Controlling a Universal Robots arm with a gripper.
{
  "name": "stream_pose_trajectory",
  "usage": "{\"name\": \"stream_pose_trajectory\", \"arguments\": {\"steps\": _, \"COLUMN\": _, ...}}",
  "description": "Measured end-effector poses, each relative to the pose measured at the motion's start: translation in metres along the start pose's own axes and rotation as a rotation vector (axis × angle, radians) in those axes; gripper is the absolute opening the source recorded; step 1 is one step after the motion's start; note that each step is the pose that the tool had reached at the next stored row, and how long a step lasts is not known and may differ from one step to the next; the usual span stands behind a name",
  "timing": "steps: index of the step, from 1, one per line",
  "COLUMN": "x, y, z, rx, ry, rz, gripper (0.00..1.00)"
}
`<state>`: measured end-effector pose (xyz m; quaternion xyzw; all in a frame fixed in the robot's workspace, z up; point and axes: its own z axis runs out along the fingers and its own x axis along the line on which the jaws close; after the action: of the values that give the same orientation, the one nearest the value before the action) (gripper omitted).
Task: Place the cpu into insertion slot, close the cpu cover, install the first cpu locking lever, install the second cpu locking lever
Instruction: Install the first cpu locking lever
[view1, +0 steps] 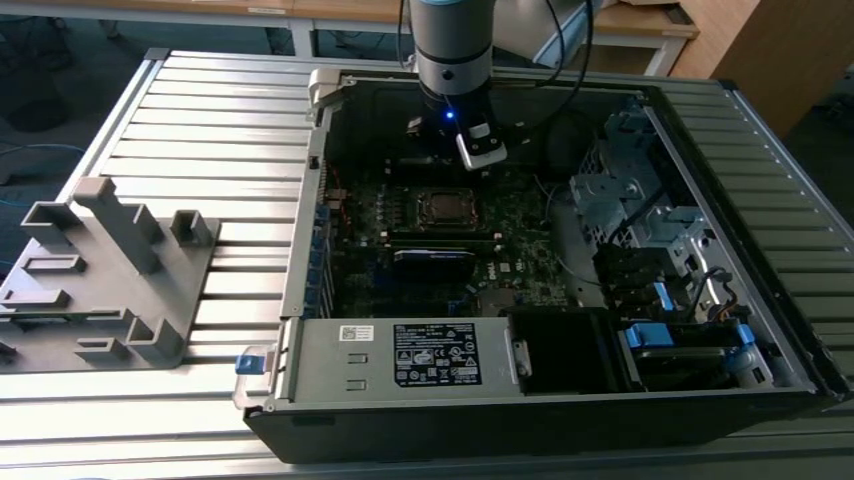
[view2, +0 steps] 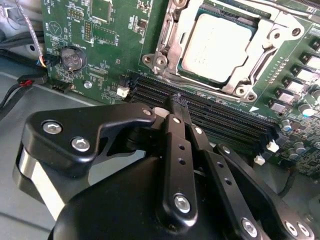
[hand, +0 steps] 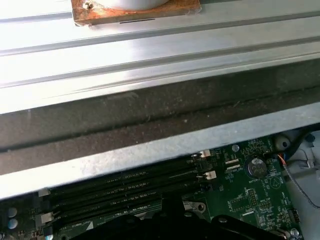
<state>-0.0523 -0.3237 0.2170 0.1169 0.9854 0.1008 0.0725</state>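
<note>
In the second wrist view the cpu (view2: 218, 47) lies seated in the insertion slot (view2: 167, 52), with the cpu cover (view2: 235, 6) down over the chip; the gripper (view2: 176, 102) hangs above the black memory slots (view2: 220, 117) just beside the socket, its jaws closed on nothing; in the exterior view the arm (view1: 451, 60) stands over the open computer case (view1: 307, 300) on the desk (view1: 200, 110).

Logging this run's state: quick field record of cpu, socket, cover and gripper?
cpu: flat square grey metal-topped chip, seated in socket
insertion slot: silver-rimmed square socket on green motherboard
cpu cover: thin silver windowed frame plate, down over the chip
gripper: black fingers shut, empty, over black memory slots beside socket
</note>
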Motion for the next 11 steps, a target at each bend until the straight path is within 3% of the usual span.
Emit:
{"name": "stream_pose_trajectory", "arguments": {"steps": 2, "x": 0.0, "y": 0.0, "z": -0.0001, "rx": 0.0039, "ry": -0.0006, "rz": -0.001, "gripper": 0.11}}
{"name": "stream_pose_trajectory", "arguments": {"steps": 3, "x": 0.0, "y": 0.0, "z": -0.0002, "rx": 0.0161, "ry": -0.0031, "rz": -0.003, "gripper": 0.11}}
{"name": "stream_pose_trajectory", "arguments": {"steps": 9, "x": 0.0, "y": 0.0, "z": -0.0001, "rx": 0.1196, "ry": -0.0221, "rz": -0.02, "gripper": 0.11}}
{"name": "stream_pose_trajectory", "arguments": {"steps": 10, "x": 0.0, "y": 0.0, "z": 0.0, "rx": 0.1282, "ry": -0.0236, "rz": -0.021, "gripper": 0.11}}
{"name": "stream_pose_trajectory", "arguments": {"steps": 11, "x": 0.0, "y": 0.0, "z": 0.0, "rx": 0.1303, "ry": -0.0239, "rz": -0.021, "gripper": 0.11}}
